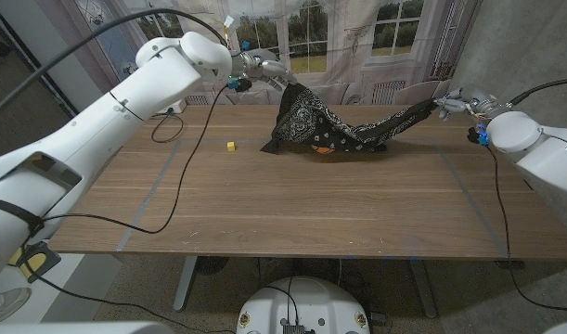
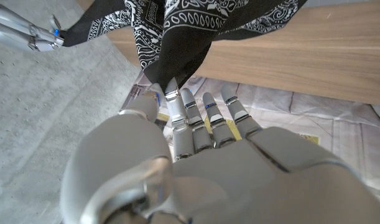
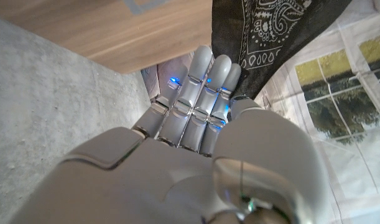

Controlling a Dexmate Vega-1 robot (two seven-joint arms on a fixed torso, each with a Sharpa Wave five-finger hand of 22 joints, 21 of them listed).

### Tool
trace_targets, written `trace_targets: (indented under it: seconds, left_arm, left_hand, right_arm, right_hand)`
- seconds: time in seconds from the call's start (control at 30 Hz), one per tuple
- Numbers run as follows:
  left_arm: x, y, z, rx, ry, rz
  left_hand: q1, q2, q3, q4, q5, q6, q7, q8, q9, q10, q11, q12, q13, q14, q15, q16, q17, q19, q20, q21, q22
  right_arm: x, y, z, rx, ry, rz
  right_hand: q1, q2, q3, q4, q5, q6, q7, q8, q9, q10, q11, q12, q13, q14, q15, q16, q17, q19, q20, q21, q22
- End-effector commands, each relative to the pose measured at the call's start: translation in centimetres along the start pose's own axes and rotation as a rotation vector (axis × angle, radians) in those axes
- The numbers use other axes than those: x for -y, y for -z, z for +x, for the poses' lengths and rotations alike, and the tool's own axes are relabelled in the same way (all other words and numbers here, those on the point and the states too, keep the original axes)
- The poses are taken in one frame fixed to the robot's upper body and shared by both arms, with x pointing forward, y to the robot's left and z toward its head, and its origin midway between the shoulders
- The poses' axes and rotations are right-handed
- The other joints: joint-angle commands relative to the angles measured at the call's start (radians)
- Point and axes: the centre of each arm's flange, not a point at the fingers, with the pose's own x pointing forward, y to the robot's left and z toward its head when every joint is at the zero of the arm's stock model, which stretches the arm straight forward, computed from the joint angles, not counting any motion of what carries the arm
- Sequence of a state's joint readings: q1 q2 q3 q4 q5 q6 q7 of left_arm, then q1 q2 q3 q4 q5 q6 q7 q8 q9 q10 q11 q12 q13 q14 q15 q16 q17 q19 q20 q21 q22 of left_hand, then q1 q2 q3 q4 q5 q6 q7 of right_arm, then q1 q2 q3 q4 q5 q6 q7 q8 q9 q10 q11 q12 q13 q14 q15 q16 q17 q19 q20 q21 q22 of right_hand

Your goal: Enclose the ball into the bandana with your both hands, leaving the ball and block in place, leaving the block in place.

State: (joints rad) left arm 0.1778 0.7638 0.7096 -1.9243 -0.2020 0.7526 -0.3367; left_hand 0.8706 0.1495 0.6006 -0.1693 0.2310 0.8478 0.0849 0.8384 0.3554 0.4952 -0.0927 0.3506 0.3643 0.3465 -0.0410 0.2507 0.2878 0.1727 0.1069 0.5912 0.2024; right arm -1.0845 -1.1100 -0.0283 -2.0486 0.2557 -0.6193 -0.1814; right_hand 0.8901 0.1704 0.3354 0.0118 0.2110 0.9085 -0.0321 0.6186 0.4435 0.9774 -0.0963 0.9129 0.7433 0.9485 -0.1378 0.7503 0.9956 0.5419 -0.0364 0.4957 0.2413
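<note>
Tabletop [image 1: 292,199] bandana [image 1: 334,130] stretches lengthwise between left hand [image 1: 264,67] and right hand [image 1: 457,100].

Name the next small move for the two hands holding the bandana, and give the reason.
Probably lower the bandana over the ball. The left robot hand and right robot hand each hold a raised corner of the bandana, which drapes over the orange ball; the yellow block sits apart, uncovered.

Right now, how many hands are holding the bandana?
2: the left hand holds one corner of the bandana up, the right hand the other.
</note>
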Motion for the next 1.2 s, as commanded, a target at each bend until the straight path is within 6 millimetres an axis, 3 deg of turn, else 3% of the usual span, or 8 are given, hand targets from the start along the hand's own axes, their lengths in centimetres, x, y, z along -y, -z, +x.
trace_targets:
  seconds: [0.03,0.27,0.4,0.47,0.67,0.97,1.07,1.2]
  left_arm:
    - [1.6,0.0,1.9,0.014,0.267,0.067]
    - [1.9,-0.5,2.8,0.017,0.361,0.137]
    - [2.1,-0.9,3.0,0.037,0.406,0.167]
    - [2.2,-0.8,3.1,0.045,0.424,0.154]
    - [2.3,-0.7,2.9,0.067,0.448,0.152]
    - [2.3,-0.7,2.7,0.126,0.497,0.122]
    - [2.4,-0.7,2.5,0.141,0.495,0.105]
    - [2.4,-0.4,2.2,0.149,0.445,0.069]
  left_hand:
    - [0.031,0.027,-0.005,0.001,0.007,-0.002,0.003,-0.004,0.003,-0.006,0.001,-0.006,0.002,-0.009,-0.013,0.002,0.004,-0.009,-0.003,-0.001,0.003]
    - [0.032,0.034,-0.014,0.011,0.010,-0.029,-0.011,-0.020,-0.004,-0.017,0.007,-0.010,0.002,-0.028,-0.004,0.002,0.012,-0.019,0.006,-0.001,0.004]
    - [0.037,0.032,-0.022,0.013,0.012,-0.111,-0.044,-0.059,-0.019,-0.050,0.010,-0.024,0.002,-0.042,0.007,0.005,0.020,-0.036,0.012,-0.001,0.005]
    - [0.028,0.021,-0.039,0.019,0.010,-0.186,-0.048,-0.095,-0.029,-0.076,0.018,-0.035,0.003,-0.059,0.017,0.003,0.023,-0.052,0.018,-0.003,0.005]
    - [-0.049,-0.024,-0.111,0.043,-0.016,-0.339,-0.038,-0.212,-0.083,-0.136,0.050,-0.057,0.000,-0.106,0.055,-0.011,0.015,-0.088,0.033,-0.009,0.003]
    - [-0.211,-0.094,-0.224,0.087,-0.058,-0.573,-0.069,-0.401,-0.153,-0.242,0.100,-0.100,-0.025,-0.190,0.113,-0.041,-0.013,-0.155,0.058,-0.039,-0.002]
    - [-0.269,-0.124,-0.264,0.100,-0.050,-0.656,-0.070,-0.470,-0.164,-0.312,0.129,-0.124,-0.036,-0.235,0.134,-0.051,-0.026,-0.194,0.070,-0.061,-0.003]
    - [-0.313,-0.147,-0.294,0.113,-0.044,-0.719,-0.074,-0.521,-0.167,-0.354,0.143,-0.136,-0.045,-0.274,0.146,-0.056,-0.034,-0.218,0.075,-0.077,-0.003]
  right_arm:
    - [-0.3,1.1,-0.3,-0.094,-0.081,-0.071]
    - [-0.3,1.4,-0.8,-0.178,-0.027,-0.121]
    - [-0.4,1.7,-1.0,-0.175,-0.057,-0.094]
    - [-0.3,1.8,-1.1,-0.181,-0.055,-0.078]
    - [0.1,2.3,-1.8,-0.156,-0.047,-0.047]
    - [0.5,3.4,-2.5,-0.093,-0.057,0.038]
    - [0.6,4.0,-2.5,-0.055,-0.075,0.090]
    - [0.6,5.3,-2.8,0.016,-0.064,0.209]
  right_hand:
    - [0.020,0.015,-0.009,0.000,0.003,-0.006,0.009,0.005,-0.004,-0.004,0.018,-0.016,-0.014,-0.011,-0.067,-0.009,-0.010,-0.010,0.005,0.009,0.001]
    - [0.026,0.022,-0.013,0.003,0.001,-0.009,0.026,0.001,-0.014,-0.010,0.033,-0.031,-0.040,-0.025,-0.058,-0.023,-0.027,-0.013,0.015,0.015,-0.001]
    - [0.040,0.021,-0.005,0.001,-0.006,-0.023,0.044,-0.018,-0.038,-0.041,0.076,-0.064,-0.085,-0.044,-0.023,-0.064,-0.082,-0.018,0.047,0.021,-0.008]
    - [0.050,0.016,0.001,-0.006,-0.014,-0.066,0.046,-0.052,-0.060,-0.067,0.086,-0.088,-0.112,-0.059,-0.013,-0.082,-0.108,-0.026,0.060,0.023,-0.014]
    - [-0.002,-0.002,-0.023,0.019,-0.033,-0.201,0.046,-0.176,-0.133,-0.124,0.122,-0.137,-0.176,-0.124,0.017,-0.154,-0.185,-0.052,0.082,0.023,-0.027]
    - [-0.237,-0.122,-0.163,0.102,-0.024,-0.331,0.059,-0.356,-0.234,-0.327,0.181,-0.286,-0.309,-0.290,0.082,-0.346,-0.355,-0.129,0.152,-0.003,-0.044]
    - [-0.330,-0.169,-0.226,0.123,-0.010,-0.373,0.058,-0.398,-0.242,-0.426,0.189,-0.359,-0.355,-0.368,0.104,-0.411,-0.402,-0.170,0.171,-0.024,-0.047]
    - [-0.404,-0.187,-0.272,0.135,0.007,-0.439,0.055,-0.424,-0.242,-0.547,0.197,-0.448,-0.393,-0.446,0.129,-0.463,-0.436,-0.217,0.186,-0.050,-0.048]
